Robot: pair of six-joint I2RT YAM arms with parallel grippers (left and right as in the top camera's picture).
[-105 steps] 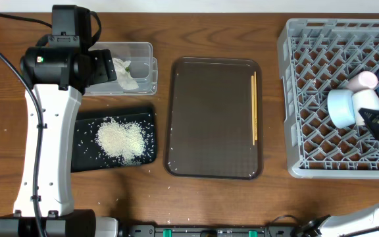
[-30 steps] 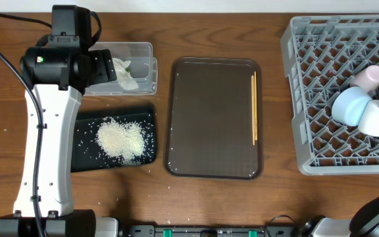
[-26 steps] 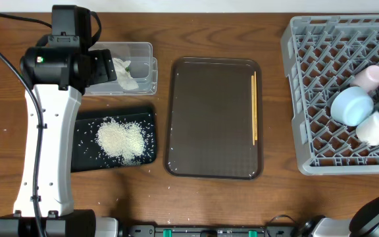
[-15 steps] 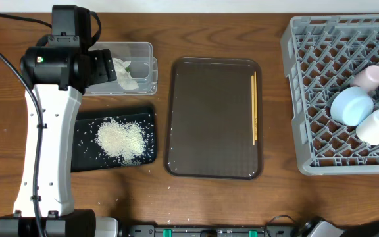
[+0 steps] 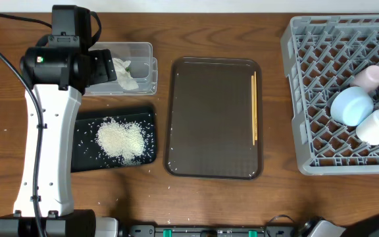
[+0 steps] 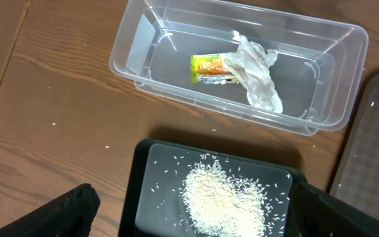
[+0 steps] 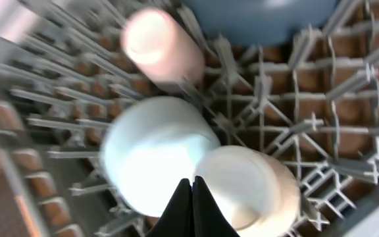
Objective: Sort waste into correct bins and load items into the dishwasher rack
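Thin wooden chopsticks (image 5: 254, 108) lie on the brown serving tray (image 5: 209, 131), left of the grey lattice dishwasher rack (image 5: 308, 99). Right fingers (image 7: 180, 204), pressed together, hover over the white cup (image 5: 376, 126) in that rack; left fingers (image 6: 64, 214) spread wide. Rack loading seems underway, and the chopsticks likely come next.

Robotics lab bench, staged as dish-clearing station: wooden tabletop (image 5: 275, 204); cabled white robot arm (image 5: 45, 151) left of brown serving tray (image 5: 209, 118); grey dishwasher rack (image 5: 314, 72) right of tray.
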